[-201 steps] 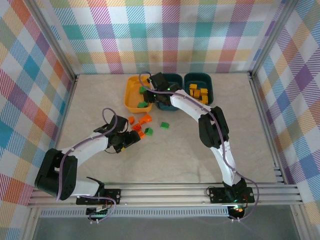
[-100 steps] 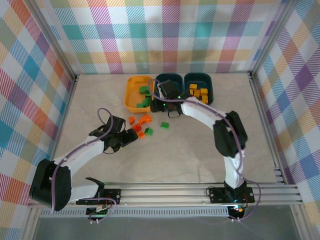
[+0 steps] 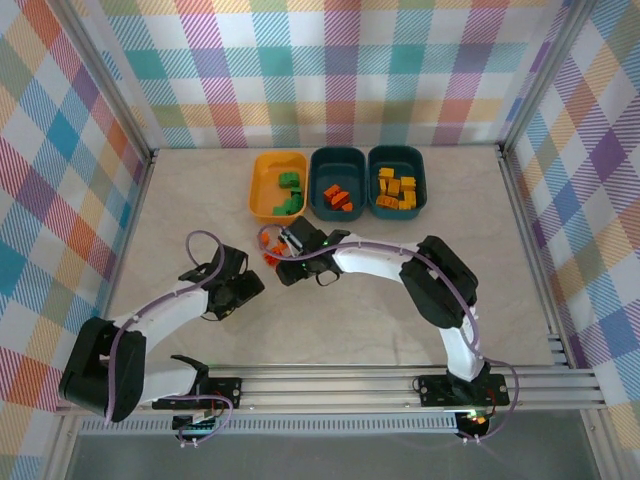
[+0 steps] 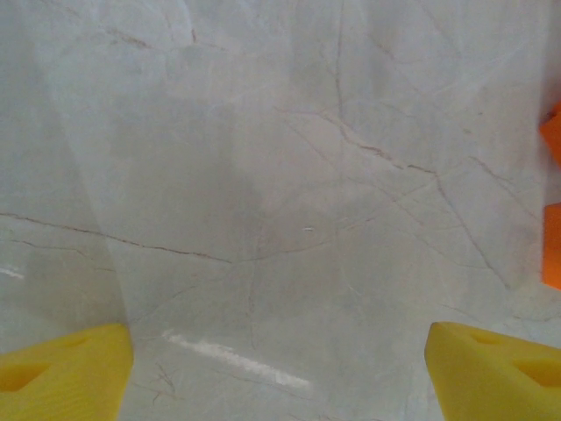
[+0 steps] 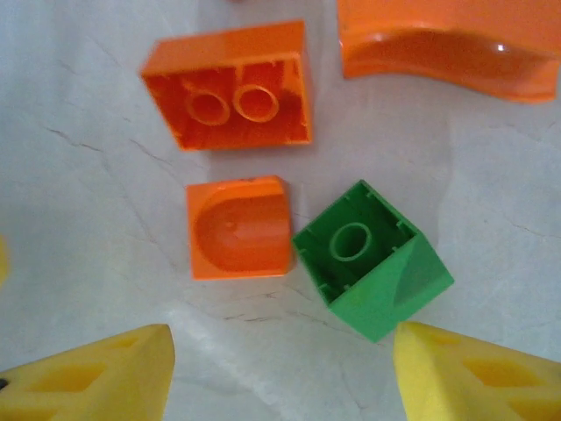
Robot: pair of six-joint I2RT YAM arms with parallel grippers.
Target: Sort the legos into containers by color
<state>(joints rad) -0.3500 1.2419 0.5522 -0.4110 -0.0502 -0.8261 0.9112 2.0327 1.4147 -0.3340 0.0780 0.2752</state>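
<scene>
Top external: you've got three tubs in a row at the far side, partly sorted.
Green legos (image 3: 290, 192) sit in the yellow-orange tub (image 3: 265, 185), orange legos (image 3: 338, 198) in the middle teal tub (image 3: 335, 165), yellow legos (image 3: 396, 190) in the right teal tub (image 3: 398, 160). Left wrist: left gripper (image 4: 279, 351) jaws wide apart, empty, over bare table (image 4: 263, 175). Right wrist: right gripper (image 5: 282, 351) jaws apart, gripping nothing; green brick (image 5: 372, 259) and curved orange brick (image 5: 238, 226) lie just ahead, on the table.
</scene>
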